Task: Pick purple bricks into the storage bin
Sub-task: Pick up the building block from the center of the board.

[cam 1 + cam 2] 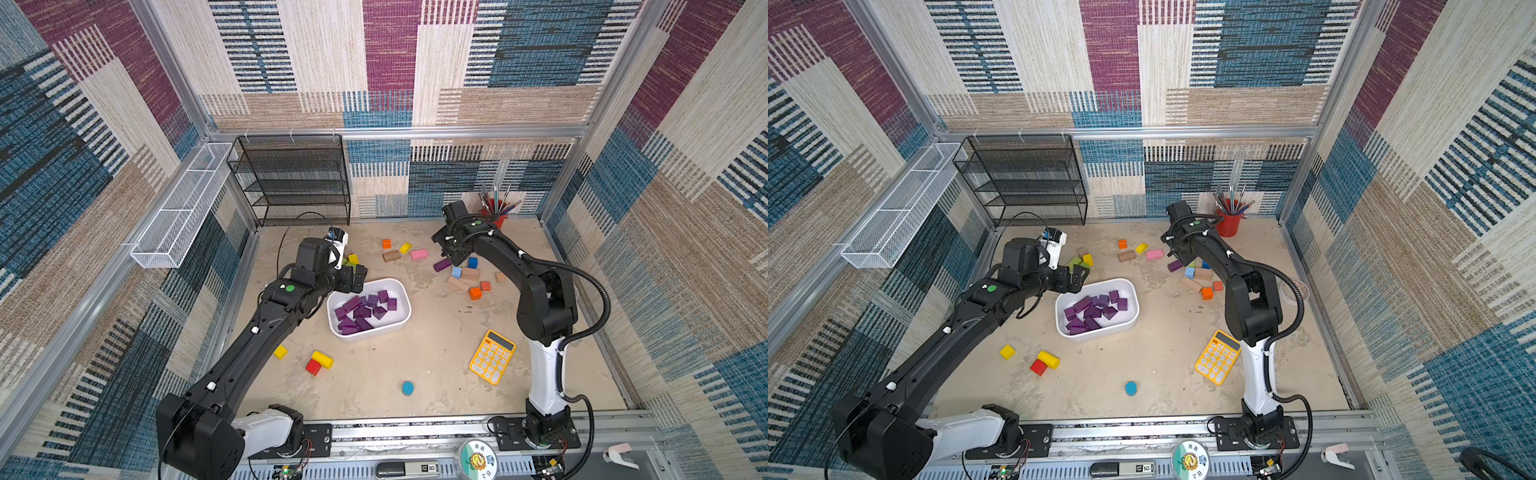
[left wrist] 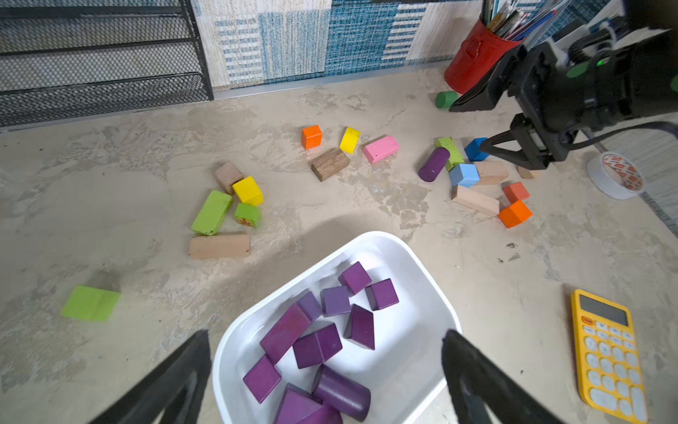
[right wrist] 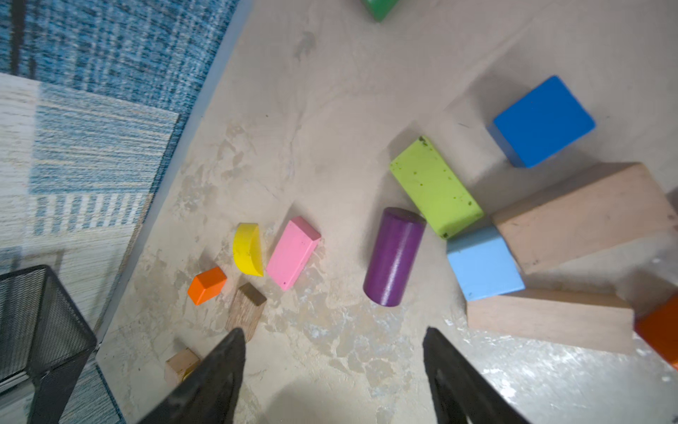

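So, nearly done by the look of it: a heap of purple bricks (image 1: 363, 311) already in the storage bin (image 1: 397, 323) in the middle of the table (image 1: 436, 357). Only one purple cylinder (image 3: 394, 257) spotted outside it, off toward the back right. Lying on its side, one end right by the lime green block (image 3: 434, 187), touching or near enough, with the light blue cube (image 3: 484, 262) just beside its flank. Pink block (image 3: 293, 253) on the other side, a bit apart, not wanted

As for the right gripper (image 3: 334, 332): hovering short of the cylinder, jaws apart, nothing between them. And the left gripper (image 2: 326, 332): over one corner of the bin, spread wide, holding nothing

For the grab, line up over the cylinder with the fingers across the round sides, not the flat ends. Tight gap on the blue-cube side, so better to aim toward the free end, away from lime and blue. Come straight down with no sideways brushing, since it probably rolls at the slightest nudge. Close fully before lifting, clear the neighbours, then carry over to the bin and release low over a bare patch to avoid bouncing off the pile
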### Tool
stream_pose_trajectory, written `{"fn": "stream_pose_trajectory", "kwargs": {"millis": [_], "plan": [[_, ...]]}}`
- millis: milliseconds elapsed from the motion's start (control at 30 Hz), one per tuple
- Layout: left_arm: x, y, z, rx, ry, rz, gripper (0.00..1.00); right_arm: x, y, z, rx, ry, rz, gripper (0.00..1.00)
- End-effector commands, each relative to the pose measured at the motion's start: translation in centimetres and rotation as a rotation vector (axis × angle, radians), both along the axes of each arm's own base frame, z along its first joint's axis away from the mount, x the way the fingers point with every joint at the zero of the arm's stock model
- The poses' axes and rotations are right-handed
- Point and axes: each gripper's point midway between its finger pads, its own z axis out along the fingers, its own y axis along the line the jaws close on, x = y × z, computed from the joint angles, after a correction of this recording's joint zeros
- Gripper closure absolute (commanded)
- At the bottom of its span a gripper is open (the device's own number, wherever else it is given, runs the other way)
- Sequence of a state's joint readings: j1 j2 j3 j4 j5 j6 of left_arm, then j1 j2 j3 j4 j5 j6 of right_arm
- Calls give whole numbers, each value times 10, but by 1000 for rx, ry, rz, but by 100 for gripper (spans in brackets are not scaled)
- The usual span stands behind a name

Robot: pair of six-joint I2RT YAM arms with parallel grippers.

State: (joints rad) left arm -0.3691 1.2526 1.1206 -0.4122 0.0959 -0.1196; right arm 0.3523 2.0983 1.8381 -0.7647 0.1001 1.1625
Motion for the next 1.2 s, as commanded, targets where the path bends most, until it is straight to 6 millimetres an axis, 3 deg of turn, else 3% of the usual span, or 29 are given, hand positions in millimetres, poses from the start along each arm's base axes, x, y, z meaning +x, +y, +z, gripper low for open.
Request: {"fn": "stream_pose_trajectory", "kwargs": {"millis": [0, 233, 567, 1167], "plan": [[4, -15, 6, -48, -29, -63, 1, -2, -3, -6, -3, 27, -54, 23], [5, -17, -4, -55, 0, -59, 1, 4, 7, -16, 12, 64, -60, 26], [3, -14, 2, -55, -12, -51, 1, 6, 17, -31, 34, 104, -76, 33], [5, -13, -2, -49, 1, -36, 1, -1, 17, -61, 18, 168, -86, 37]]}}
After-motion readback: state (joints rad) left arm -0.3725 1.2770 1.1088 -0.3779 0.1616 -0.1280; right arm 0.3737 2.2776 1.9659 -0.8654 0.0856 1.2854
